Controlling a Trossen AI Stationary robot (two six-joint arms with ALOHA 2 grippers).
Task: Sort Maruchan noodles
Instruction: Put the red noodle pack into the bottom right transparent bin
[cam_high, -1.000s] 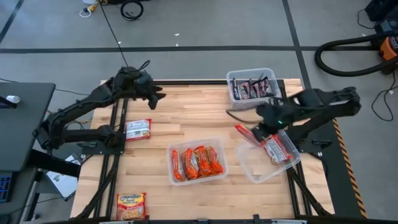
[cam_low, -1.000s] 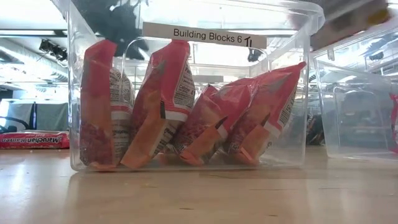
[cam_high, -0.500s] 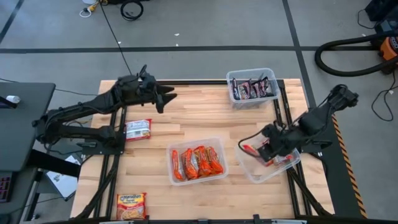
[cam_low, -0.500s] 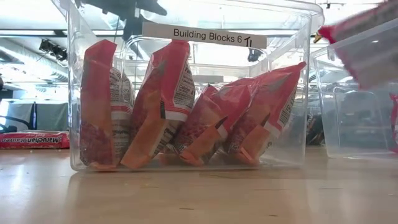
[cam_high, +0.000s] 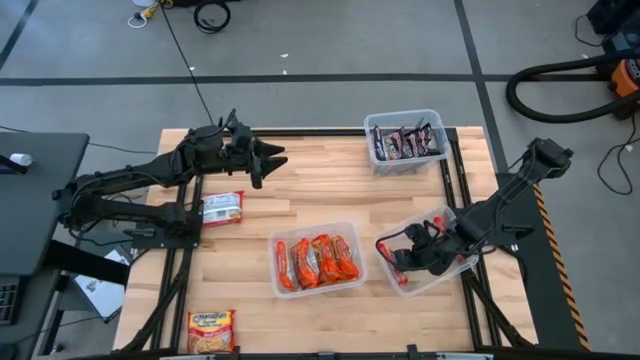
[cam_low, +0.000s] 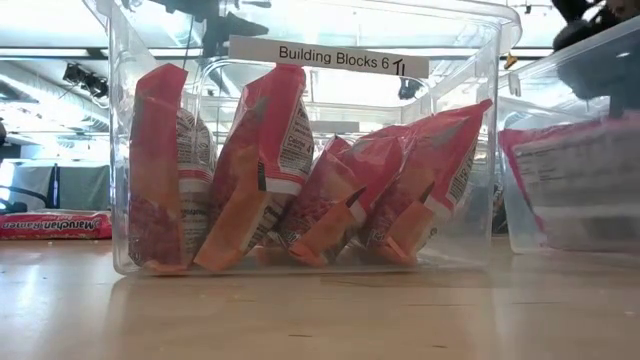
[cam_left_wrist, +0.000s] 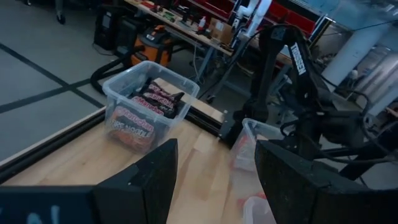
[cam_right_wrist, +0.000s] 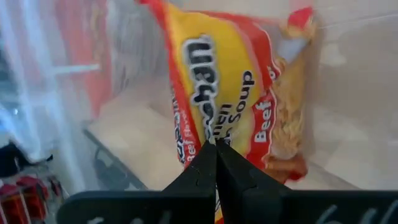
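Three bins were part-filled; right gripper (cam_high: 403, 262), clamped on a beef packet (cam_right_wrist: 239, 93), was in the right bin (cam_high: 462, 268). Left gripper (cam_high: 272, 160) hovered half open. Two loose packets (cam_high: 222, 208) remained.
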